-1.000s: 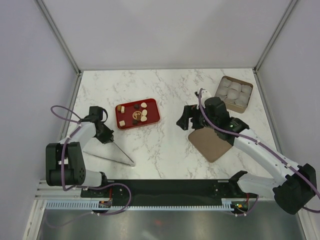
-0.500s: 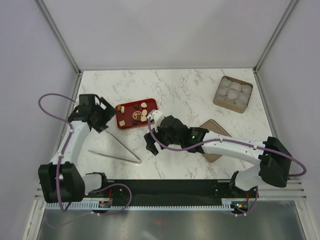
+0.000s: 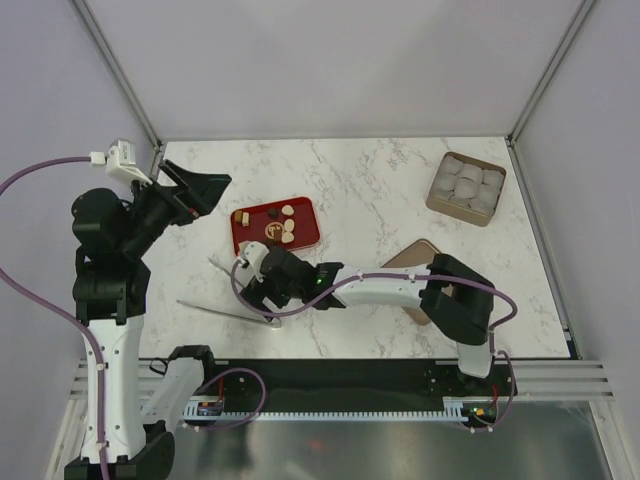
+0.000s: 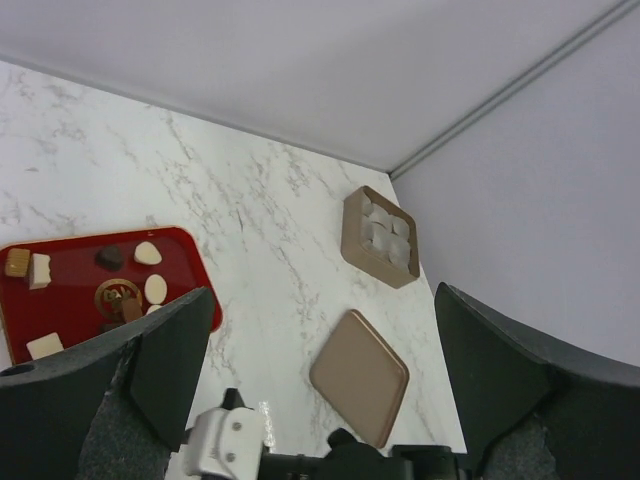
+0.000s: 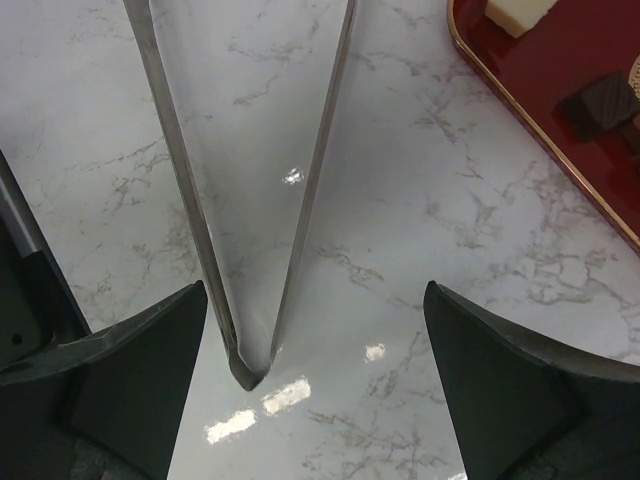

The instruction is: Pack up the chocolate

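The chocolate [image 3: 288,229], cream and dark pieces, lies on a red tray [image 3: 252,243]; the left wrist view shows those pieces [image 4: 155,289] on the tray [image 4: 70,272] too. A brown box [image 3: 467,187] at the back right holds white paper cups. My left gripper [image 3: 200,190] is raised high over the table's left side, open and empty. Reaching far left, my right gripper [image 3: 265,300] hangs open just above the hinge end of metal tongs [image 5: 245,372]. In the right wrist view that gripper [image 5: 315,300] holds nothing.
The flat brown lid [image 3: 412,262] lies on the marble right of centre, partly under my right arm, and is seen whole in the left wrist view [image 4: 360,375]. The tongs [image 3: 225,308] lie spread open near the front left. White walls enclose the table.
My left gripper opened, let go of the tongs and rose up and back. My right arm swung from the lid across to the tongs' hinge end, its jaws widening.
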Robot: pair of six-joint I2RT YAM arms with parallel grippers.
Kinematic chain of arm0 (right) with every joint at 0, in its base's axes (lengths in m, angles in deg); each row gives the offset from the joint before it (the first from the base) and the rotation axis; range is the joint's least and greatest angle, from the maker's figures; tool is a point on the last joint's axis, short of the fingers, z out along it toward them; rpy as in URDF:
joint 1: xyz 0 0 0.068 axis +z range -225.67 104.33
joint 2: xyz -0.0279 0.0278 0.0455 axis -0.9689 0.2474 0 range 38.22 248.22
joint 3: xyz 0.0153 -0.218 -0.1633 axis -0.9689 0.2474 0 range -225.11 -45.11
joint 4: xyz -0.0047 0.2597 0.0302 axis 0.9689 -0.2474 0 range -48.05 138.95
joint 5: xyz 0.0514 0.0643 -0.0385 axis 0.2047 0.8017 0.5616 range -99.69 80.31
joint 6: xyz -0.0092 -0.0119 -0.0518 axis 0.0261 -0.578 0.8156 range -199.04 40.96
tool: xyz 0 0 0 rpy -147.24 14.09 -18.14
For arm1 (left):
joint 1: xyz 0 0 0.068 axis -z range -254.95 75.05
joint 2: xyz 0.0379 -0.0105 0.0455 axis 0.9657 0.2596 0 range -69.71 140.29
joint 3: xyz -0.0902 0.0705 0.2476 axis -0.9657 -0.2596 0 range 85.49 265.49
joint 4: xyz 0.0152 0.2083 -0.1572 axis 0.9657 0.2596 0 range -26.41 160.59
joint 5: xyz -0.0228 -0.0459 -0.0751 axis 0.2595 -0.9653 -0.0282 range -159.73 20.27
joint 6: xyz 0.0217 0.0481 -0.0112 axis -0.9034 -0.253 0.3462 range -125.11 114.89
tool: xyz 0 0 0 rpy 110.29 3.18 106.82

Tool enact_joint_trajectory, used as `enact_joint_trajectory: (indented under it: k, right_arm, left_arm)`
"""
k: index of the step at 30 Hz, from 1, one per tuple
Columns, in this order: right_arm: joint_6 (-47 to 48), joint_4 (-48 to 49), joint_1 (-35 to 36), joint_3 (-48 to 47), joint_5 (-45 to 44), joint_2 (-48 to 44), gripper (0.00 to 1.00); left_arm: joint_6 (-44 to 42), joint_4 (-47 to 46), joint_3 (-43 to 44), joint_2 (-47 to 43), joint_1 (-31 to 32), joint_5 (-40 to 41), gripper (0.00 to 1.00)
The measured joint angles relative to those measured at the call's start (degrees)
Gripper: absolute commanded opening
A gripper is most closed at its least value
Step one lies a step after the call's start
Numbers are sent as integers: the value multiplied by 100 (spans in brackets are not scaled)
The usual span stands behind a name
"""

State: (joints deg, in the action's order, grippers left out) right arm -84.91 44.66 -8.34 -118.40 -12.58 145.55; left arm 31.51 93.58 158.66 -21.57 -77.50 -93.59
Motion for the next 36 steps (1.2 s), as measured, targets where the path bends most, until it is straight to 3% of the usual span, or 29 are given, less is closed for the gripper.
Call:
enact_joint_trajectory:
  k: [10,28,36]
  right_arm:
    - [321,131,385,-789,-302,1139,98]
    - [752,789,675,-1154,-835,1867,98]
    - [629,988,629,-1156,-625,1930,91]
  left_arm:
    - [-48,2,-190,-313,0,-640,99]
    - [-50,35,-396,-426,0,-629,100]
    - [-52,37,-455,-426,0,-625,100]
